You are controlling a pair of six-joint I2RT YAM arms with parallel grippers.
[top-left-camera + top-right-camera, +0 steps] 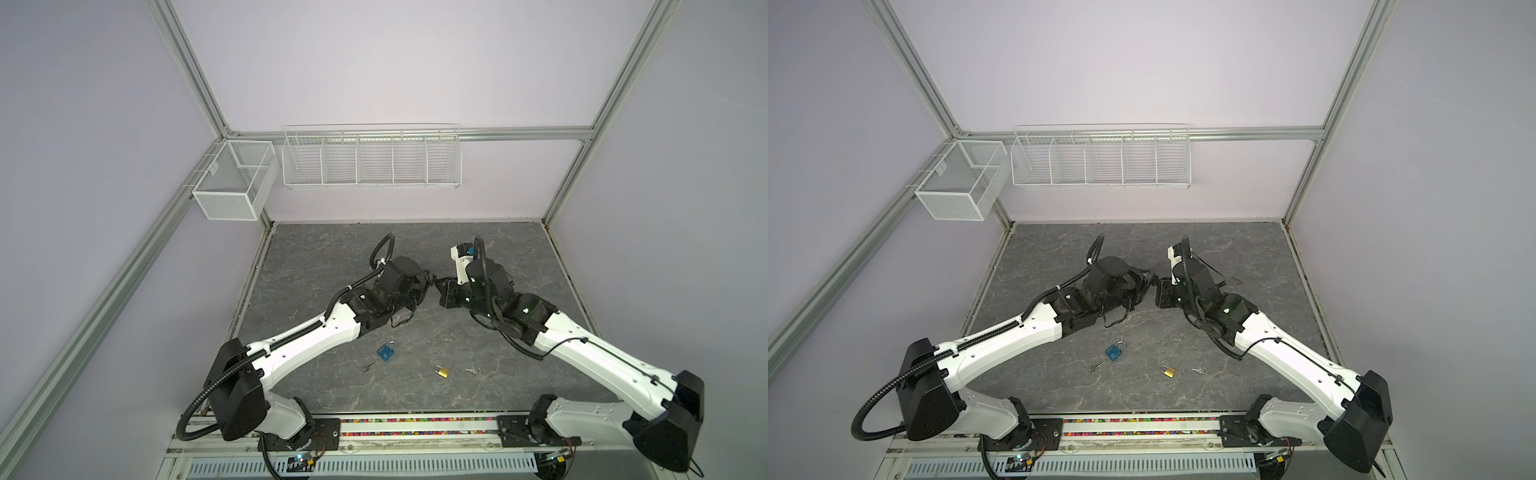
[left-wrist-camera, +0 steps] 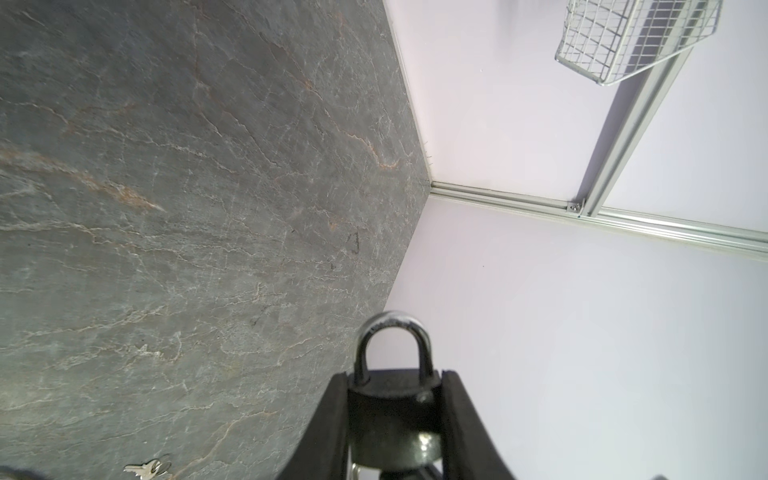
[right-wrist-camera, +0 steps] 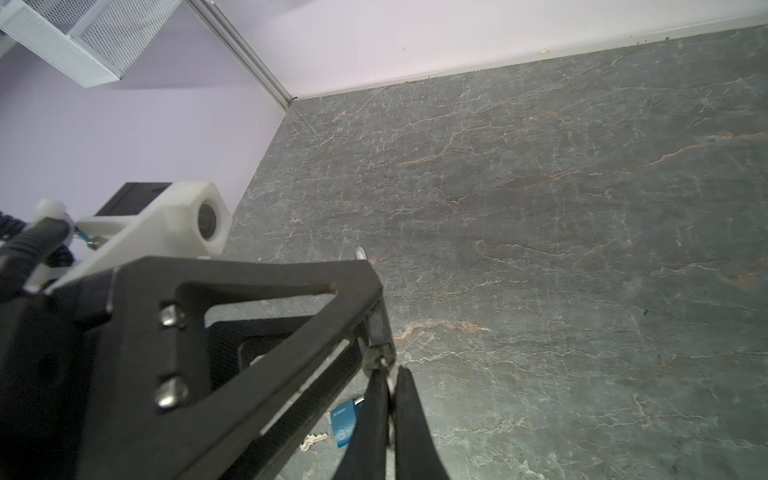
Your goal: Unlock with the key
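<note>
- Dark metal padlock (image 2: 392, 403), likely heavy, rigid, slick: left claw (image 2: 395, 376) clamps its body sides, above the surface (image 1: 415, 395).
- Small silver key (image 3: 390, 384) (thin, probably twists easily): right claw (image 3: 390, 372) pinches it, near the padlock's underside.

Both top views look down from high above the near edge on the whole table (image 1: 316, 257), while the wrist cameras sit close behind the left gripper (image 2: 395, 374) and right gripper (image 3: 390, 370), facing its opposite far corners.

A white mesh basket (image 1: 226, 195) and a divided wire rack (image 1: 372, 162) hang, seemingly from frame rails (image 1: 519, 134), above a grey marbled tabletop (image 1: 316, 257).
</note>
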